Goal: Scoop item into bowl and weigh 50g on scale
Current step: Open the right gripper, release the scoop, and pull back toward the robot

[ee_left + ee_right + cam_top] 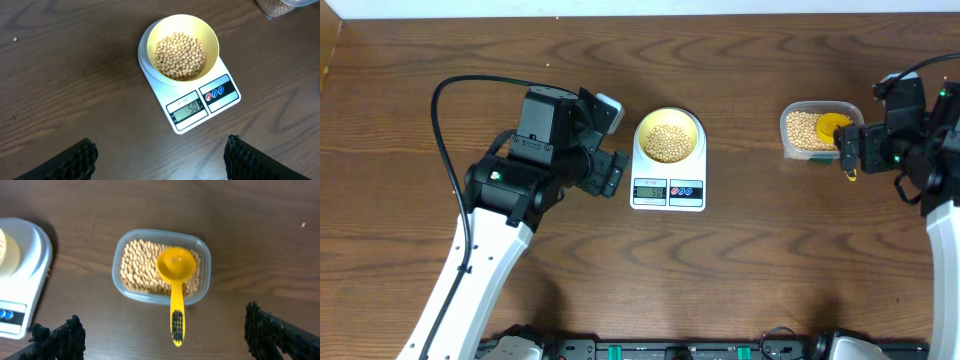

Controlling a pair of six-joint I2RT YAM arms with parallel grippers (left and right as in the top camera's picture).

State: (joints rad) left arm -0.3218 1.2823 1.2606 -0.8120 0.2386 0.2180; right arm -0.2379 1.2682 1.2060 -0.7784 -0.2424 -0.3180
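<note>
Left wrist view: beans [180, 56] sat in bowl [212, 45] on scale [159, 85]; display read 50, so weighing looked done. Scoop [175, 280] rested in tub [117, 265]. Left gripper [160, 162] and right gripper [167, 349] both stood open, empty.

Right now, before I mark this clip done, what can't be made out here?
Overhead: scale display digits too small to read.
Right wrist: scale cut by the left edge, its display out of frame.
Left wrist: tub cut off by the top edge.
</note>
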